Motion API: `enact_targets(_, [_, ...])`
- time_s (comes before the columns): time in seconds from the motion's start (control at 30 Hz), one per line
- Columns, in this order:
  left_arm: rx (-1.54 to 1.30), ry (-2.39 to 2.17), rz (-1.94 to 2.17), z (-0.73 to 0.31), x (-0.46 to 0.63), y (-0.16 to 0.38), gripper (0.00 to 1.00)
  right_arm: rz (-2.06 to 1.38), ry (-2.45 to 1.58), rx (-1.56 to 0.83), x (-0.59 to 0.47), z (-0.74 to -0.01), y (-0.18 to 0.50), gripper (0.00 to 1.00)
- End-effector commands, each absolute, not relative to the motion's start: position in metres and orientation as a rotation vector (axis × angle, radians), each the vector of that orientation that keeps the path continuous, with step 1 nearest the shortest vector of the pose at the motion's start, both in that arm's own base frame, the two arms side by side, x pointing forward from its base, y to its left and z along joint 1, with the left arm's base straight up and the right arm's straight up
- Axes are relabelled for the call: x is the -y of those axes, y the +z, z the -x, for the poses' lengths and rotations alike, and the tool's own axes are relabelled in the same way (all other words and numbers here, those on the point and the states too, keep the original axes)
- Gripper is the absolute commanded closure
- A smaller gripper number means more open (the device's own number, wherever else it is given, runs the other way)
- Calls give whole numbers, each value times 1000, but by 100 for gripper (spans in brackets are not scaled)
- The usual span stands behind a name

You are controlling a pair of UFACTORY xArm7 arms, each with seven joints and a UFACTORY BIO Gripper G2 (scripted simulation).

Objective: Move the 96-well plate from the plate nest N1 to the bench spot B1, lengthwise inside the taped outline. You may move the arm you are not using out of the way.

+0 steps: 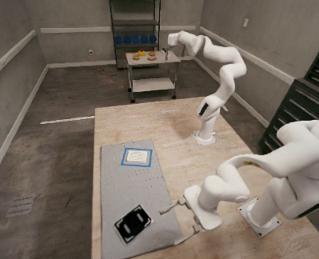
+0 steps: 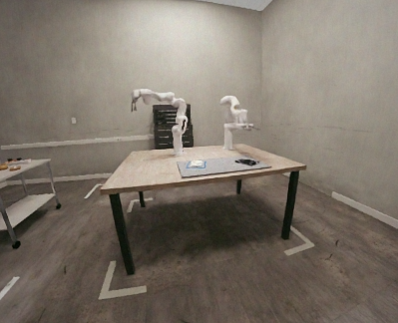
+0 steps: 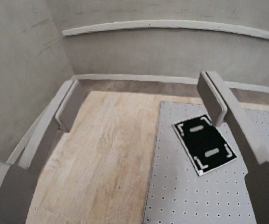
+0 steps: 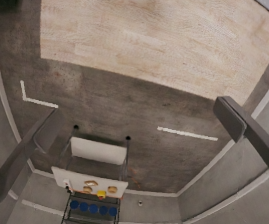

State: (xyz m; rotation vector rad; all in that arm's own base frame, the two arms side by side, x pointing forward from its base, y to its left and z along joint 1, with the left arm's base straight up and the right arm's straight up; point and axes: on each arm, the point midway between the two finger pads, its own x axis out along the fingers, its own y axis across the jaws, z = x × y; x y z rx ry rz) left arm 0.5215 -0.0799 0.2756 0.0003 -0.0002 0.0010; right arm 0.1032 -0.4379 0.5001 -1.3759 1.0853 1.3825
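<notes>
The white 96-well plate (image 1: 137, 156) (image 2: 197, 163) lies flat inside the blue taped outline (image 1: 136, 165), its long sides along the outline's long sides, with tape visible all round it. The nest N1 (image 1: 133, 224) (image 3: 204, 142), a black base with a pale rim, is empty and sits at an angle at the near end of the grey board. My left gripper (image 1: 169, 228) (image 3: 142, 102) is open and empty, beside the nest and above the board's edge. My right gripper (image 4: 139, 125) (image 2: 133, 109) is open and empty, raised high away from the board.
The grey perforated board (image 1: 114, 186) (image 3: 169, 200) lies on the wooden table (image 1: 122, 120). The right arm's base (image 1: 205, 138) stands at the table's far right, the left arm's base (image 1: 260, 222) nearer. A cart (image 1: 152, 84) and shelves stand beyond the table.
</notes>
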Motion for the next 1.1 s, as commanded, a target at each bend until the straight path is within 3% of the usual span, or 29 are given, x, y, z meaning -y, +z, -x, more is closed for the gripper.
enact_targets(0.0, [4, 0, 1, -525, 59, 284, 63, 1379, 1381, -1088, 438, -103, 502, 0])
enact_targets(1.07, [4, 0, 0, -531, 0, 302, 63, 1379, 1381, -1088, 438, -103, 502, 0])
